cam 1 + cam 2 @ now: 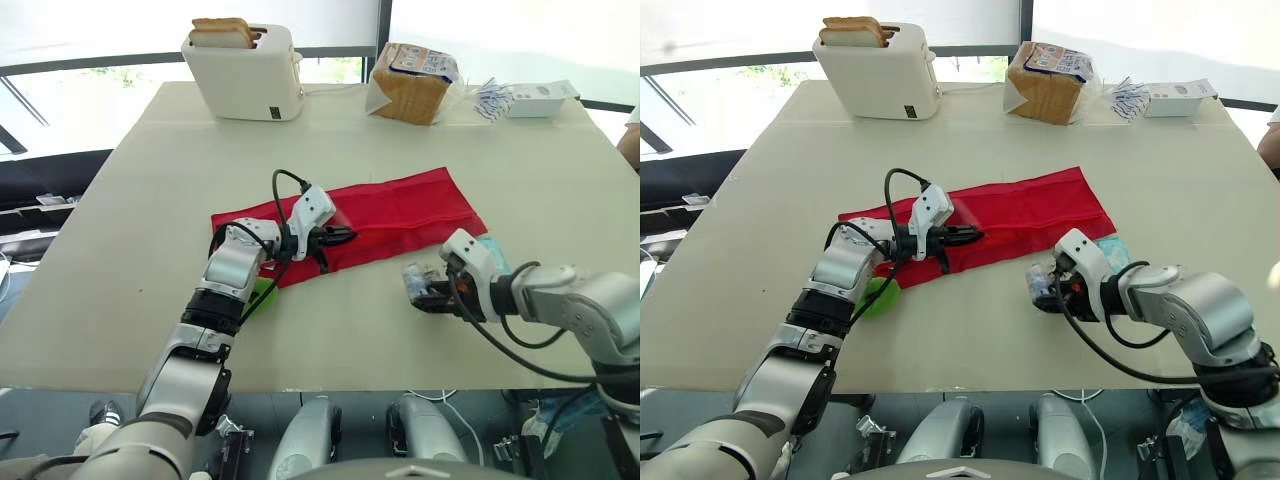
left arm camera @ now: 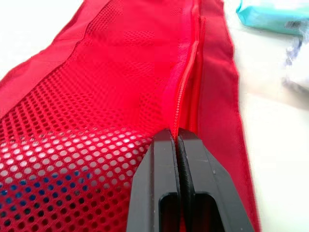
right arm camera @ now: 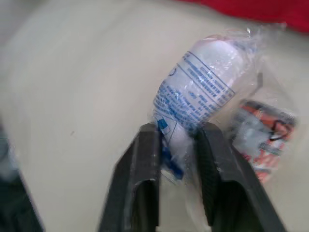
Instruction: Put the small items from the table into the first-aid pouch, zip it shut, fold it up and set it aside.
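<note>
The red first-aid pouch [image 1: 390, 212] lies flat and unfolded across the middle of the table, its mesh side up. My left gripper [image 1: 342, 237] is over its middle, shut on the zipper strip [image 2: 186, 92], with its fingers [image 2: 166, 159] pressed together. My right gripper [image 1: 418, 292] sits in front of the pouch's right end, shut on a white bandage roll [image 3: 203, 82] in clear wrap. A small orange-and-white packet [image 3: 263, 137] lies against that roll. A teal packet [image 1: 492, 246] rests by the pouch's right corner. A green item [image 1: 880, 296] peeks out under my left forearm.
At the back stand a white toaster [image 1: 245, 72] with bread slices in it, a bagged bread loaf [image 1: 415, 82], loose sachets [image 1: 492, 100] and a white box [image 1: 540, 98]. A person's arm [image 1: 632, 142] shows at the far right edge.
</note>
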{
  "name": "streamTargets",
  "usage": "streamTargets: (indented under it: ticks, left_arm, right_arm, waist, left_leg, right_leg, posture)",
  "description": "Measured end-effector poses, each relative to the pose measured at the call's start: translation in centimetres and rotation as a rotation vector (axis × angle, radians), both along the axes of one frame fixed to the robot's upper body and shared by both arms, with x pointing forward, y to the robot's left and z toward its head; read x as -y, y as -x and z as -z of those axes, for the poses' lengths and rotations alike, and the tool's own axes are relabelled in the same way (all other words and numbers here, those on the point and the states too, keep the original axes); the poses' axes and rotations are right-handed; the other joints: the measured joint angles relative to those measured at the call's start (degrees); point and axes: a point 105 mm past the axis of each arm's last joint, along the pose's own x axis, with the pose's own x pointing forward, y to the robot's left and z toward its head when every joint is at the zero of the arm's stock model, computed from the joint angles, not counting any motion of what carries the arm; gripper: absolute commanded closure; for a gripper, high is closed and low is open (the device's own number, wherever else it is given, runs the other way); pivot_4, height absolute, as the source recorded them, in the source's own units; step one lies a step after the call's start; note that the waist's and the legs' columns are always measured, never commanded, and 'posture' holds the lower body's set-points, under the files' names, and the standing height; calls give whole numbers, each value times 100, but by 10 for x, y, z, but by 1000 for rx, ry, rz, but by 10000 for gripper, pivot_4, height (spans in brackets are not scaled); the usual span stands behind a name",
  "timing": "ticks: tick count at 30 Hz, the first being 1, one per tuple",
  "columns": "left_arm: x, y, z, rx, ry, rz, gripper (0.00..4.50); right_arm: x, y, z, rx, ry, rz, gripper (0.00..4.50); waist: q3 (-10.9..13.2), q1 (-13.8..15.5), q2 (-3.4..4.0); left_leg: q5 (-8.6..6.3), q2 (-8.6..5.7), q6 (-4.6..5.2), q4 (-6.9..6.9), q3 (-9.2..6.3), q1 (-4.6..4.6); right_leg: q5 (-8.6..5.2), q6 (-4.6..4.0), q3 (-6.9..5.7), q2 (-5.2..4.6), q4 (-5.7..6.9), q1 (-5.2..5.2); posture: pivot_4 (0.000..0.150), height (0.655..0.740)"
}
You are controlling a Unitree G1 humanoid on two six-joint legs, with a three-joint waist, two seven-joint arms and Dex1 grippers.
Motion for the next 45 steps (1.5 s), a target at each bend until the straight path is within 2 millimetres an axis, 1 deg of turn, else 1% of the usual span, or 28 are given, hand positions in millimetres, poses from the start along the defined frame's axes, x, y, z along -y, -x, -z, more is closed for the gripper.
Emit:
streamTargets:
  ticks: [1, 4, 8, 12, 13, 14, 17, 19, 22, 23, 24, 28, 32, 33, 34, 38, 40, 42, 43, 45]
  left_arm:
    - [-1, 0, 0, -1, -2, -2, 45000]
    - [1, 0, -1, 1, 0, 4, 45000]
    - [2, -1, -2, 5, -2, 10, 45000]
    - [2, -1, -2, 6, -4, 10, 45000]
    - [2, -1, -2, 8, -5, 11, 45000]
    - [2, -1, -3, 11, -6, 11, 45000]
    - [2, -1, -3, 12, -7, 11, 45000]
    - [1, -1, -2, 12, -10, 8, 45000]
    - [1, -1, -2, 12, -13, 8, 45000]
    - [0, -1, -2, 12, -16, 7, 45000]
    - [0, -1, -2, 13, -17, 7, 45000]
    - [0, 0, -1, 10, -24, 10, 45000]
    - [0, 0, -1, 10, -28, 12, 45000]
    - [-1, 0, 0, 8, -29, 12, 45000]
    - [-1, 0, 0, 8, -29, 12, 45000]
    - [-1, 0, 0, 2, -31, 8, 45000]
    - [-2, 0, -1, 3, -33, 8, 45000]
    - [-2, 0, -1, 3, -33, 8, 45000]
    - [-2, 0, -1, 3, -33, 8, 45000]
    - [-2, 0, -1, 3, -34, 9, 45000]
  right_arm:
    - [-1, -1, 0, 7, -4, 7, 14716]
    - [-8, -6, 1, 34, -22, 30, 14716]
    - [-7, -5, 1, 49, 2, 51, 14716]
    - [-3, 0, -6, 88, 22, 77, 14716]
    - [-2, 2, -9, 130, 35, 86, 14716]
    - [1, 8, -12, 193, 77, 90, 14716]
    - [5, 16, -14, 228, 100, 91, 14716]
    - [6, 23, -25, 277, 89, 74, 14716]
    - [12, 31, -35, 346, 155, 18, 14716]
    - [12, 31, -41, 372, 131, 29, 14716]
    - [9, 31, -44, 369, 74, 47, 14716]
    - [-6, 31, -39, 318, -11, 64, 14716]
    - [-11, 21, -24, 242, -4, 140, 14716]
    - [-11, 19, -16, 212, 24, 172, 14716]
    - [-11, 19, -15, 209, 28, 175, 14716]
    - [-4, 16, 3, 169, 94, 264, 14716]
    - [-4, 15, 5, 172, 98, 287, 14716]
    - [-6, 13, 5, 180, 95, 298, 19822]
    - [-7, 13, 5, 182, 88, 303, 21447]
    - [-10, 12, 4, 185, 74, 312, 32114]
  waist:
    - [-1, -1, -1]
    - [-1, -1, -2]
    - [-1, 17, -2]
    - [-1, 15, -2]
    - [-1, 14, -2]
    - [-1, 21, -2]
    - [-1, 21, -2]
    - [-1, 18, -2]
    - [0, 17, -1]
    - [-1, 13, -5]
    - [-1, 5, -6]
    - [-1, 4, -5]
    - [-1, 9, -5]
    - [-1, 8, -5]
    - [-1, 8, -5]
    - [-1, 2, -5]
    - [-2, -5, -4]
    - [-2, -7, -4]
    - [-1, -7, -4]
    - [-2, -7, -4]
  left_leg:
    - [0, 0, 0, 0, 0, 1]
    - [1, 0, -1, 2, 0, 1]
    - [0, 0, -1, 3, 0, -1]
    - [0, 0, -1, 3, 0, -2]
    - [0, 0, -1, 2, -1, -3]
    - [0, 0, -1, 2, -1, -4]
    - [0, 0, -1, 3, -1, -4]
    - [0, 0, -1, 3, -1, -3]
    - [0, 0, 0, 3, -1, -3]
    - [0, 1, 0, 3, -3, 0]
    - [0, 2, -1, 3, -3, 2]
    - [0, 2, -1, 3, -2, 1]
    - [1, 2, -1, 3, -3, 1]
    - [1, 1, -1, 3, -3, 1]
    - [0, 1, -1, 3, -3, 0]
    - [1, 1, -1, 3, -2, 1]
    - [1, 0, -1, 2, -2, 1]
    - [1, 0, -1, 2, -2, 1]
    - [1, 0, -1, 2, -2, 1]
    - [1, 0, -1, 2, -2, 1]
  right_leg:
    - [0, 0, 1, 0, 0, 1]
    - [0, 0, 1, 0, 3, 1]
    - [1, 1, 1, -2, 1, 1]
    - [0, 1, 0, -2, 2, 0]
    - [0, 1, 0, -2, 1, 0]
    - [0, 1, 0, -2, 0, -1]
    - [0, 1, 0, -2, 1, 0]
    - [0, 1, 0, -1, 1, 0]
    - [0, 1, -3, 1, -1, 1]
    - [0, 1, -4, 1, -1, 4]
    - [0, 1, -3, 2, 1, 5]
    - [0, 1, -2, 2, 1, 5]
    - [0, 1, -3, 2, 1, 4]
    - [0, 1, -3, 2, 1, 4]
    - [0, 1, -2, 2, 0, 3]
    - [0, 1, -2, 2, 2, 2]
    - [0, 1, -2, 3, 3, 1]
    - [0, 1, -2, 3, 3, 1]
    - [0, 1, -2, 3, 3, 1]
    - [0, 1, -2, 3, 3, 1]
  posture:
    - [1500, 7400]
    - [1500, 7400]
    - [1500, 7400]
    - [1500, 7400]
    - [1500, 7400]
    - [1500, 7400]
    - [1500, 7400]
    - [1500, 7400]
    - [1500, 7400]
    - [1500, 7400]
    - [1500, 7400]
    - [1500, 7400]
    - [1500, 7400]
    - [1500, 7400]
    - [1500, 7400]
    - [1500, 7400]
    - [1500, 7400]
    - [1500, 7400]
    - [1500, 7400]
    - [1500, 7400]
